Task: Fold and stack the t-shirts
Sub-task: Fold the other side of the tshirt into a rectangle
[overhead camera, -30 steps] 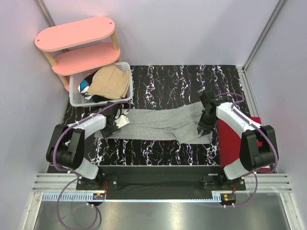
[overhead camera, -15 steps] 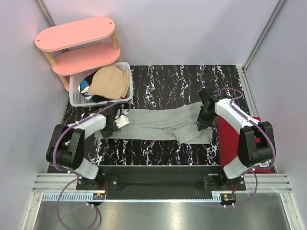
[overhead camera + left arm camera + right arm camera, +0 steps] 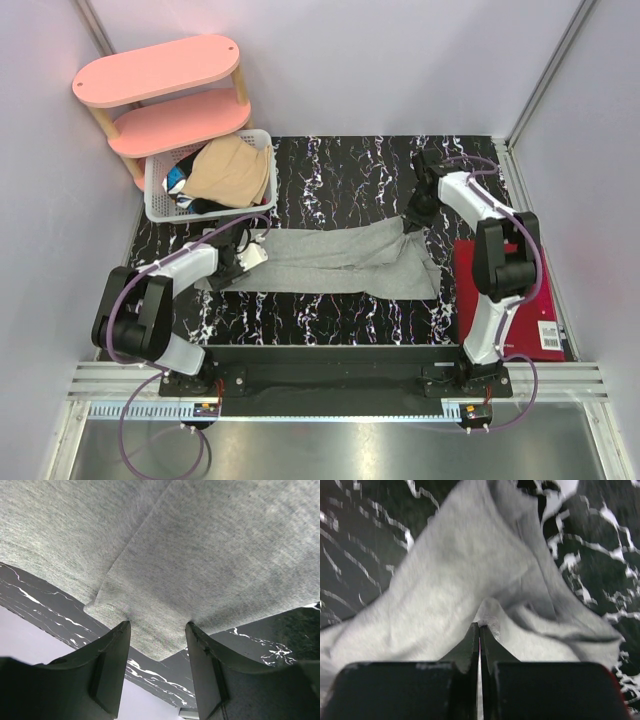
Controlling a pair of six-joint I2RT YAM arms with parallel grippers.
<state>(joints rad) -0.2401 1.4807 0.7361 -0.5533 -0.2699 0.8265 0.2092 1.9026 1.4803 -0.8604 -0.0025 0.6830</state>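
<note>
The grey t-shirt [image 3: 330,262] lies flat across the table [image 3: 340,170], soft, light and limp. The right gripper [image 3: 413,220] is pinched shut on its far right corner. The left gripper [image 3: 250,256] stands open over the left edge, probably the best place to take hold.

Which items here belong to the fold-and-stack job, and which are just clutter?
Job: grey t-shirt, pinched by right tool; tan t-shirt in white basket.
Lying about: white basket, pink shelf, red flat item.
</note>
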